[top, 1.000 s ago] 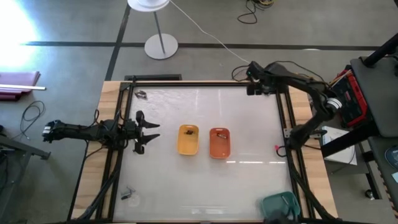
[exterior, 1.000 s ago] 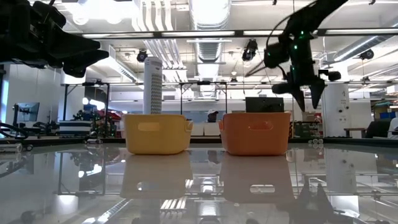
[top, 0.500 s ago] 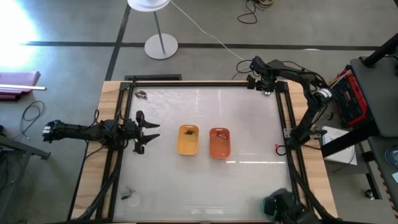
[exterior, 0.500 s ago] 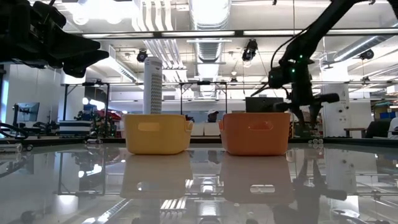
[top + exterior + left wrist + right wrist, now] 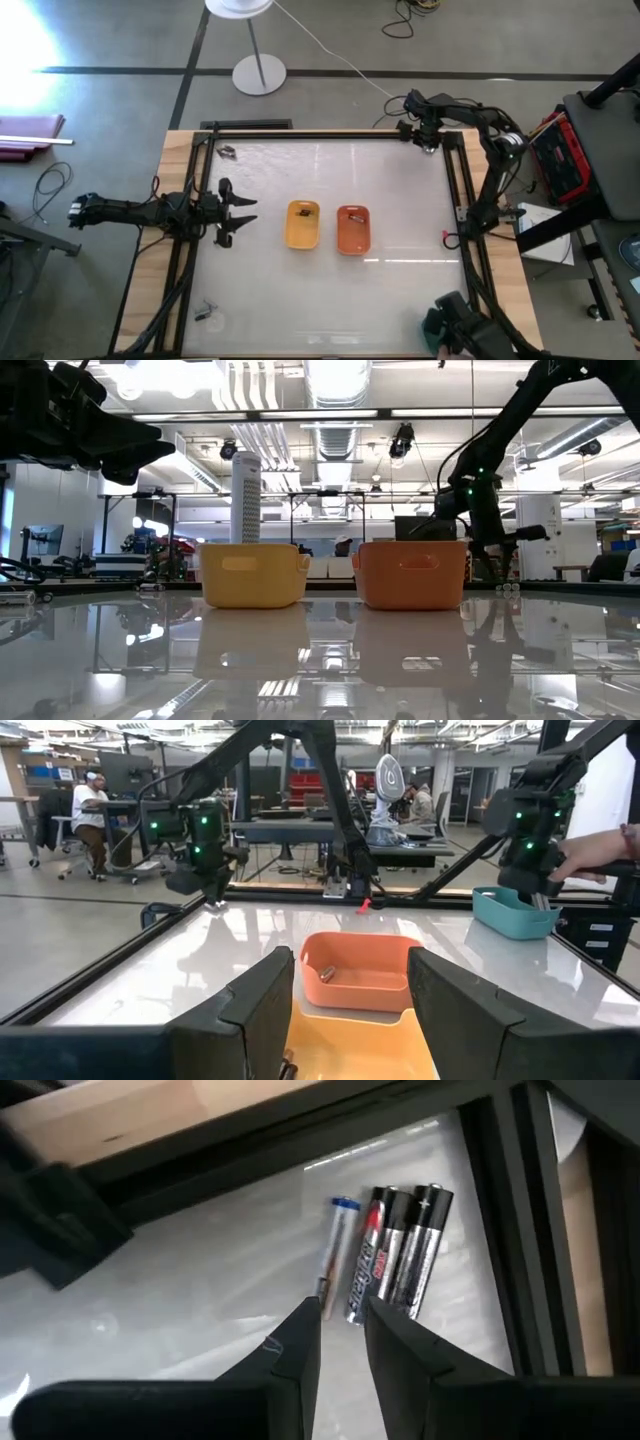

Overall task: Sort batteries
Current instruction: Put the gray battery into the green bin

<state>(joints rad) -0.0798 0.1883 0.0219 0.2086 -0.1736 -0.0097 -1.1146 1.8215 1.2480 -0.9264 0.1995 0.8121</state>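
Four batteries (image 5: 385,1260) lie side by side on the glass in the table's far right corner: three black ones and a slim silvery one (image 5: 334,1245). My right gripper (image 5: 343,1325) hangs low just short of them, open by a narrow gap with nothing in it; it also shows in the high view (image 5: 428,142). My left gripper (image 5: 245,212) waits open at the left, level, facing the yellow tray (image 5: 303,226) and the orange tray (image 5: 352,230). Each tray holds a small battery (image 5: 325,973).
More batteries lie at the far left corner (image 5: 228,152) and near the front left (image 5: 205,315). A teal tray (image 5: 515,910) stands at the near right corner, with a person's hand (image 5: 600,850) and a dark tool over it. A black frame (image 5: 455,190) edges the table.
My right gripper has gone toward the table's far right corner and sunk from well above the glass to just over it. A dark tool has come in over the teal tray at the near right corner. My left arm has kept still.
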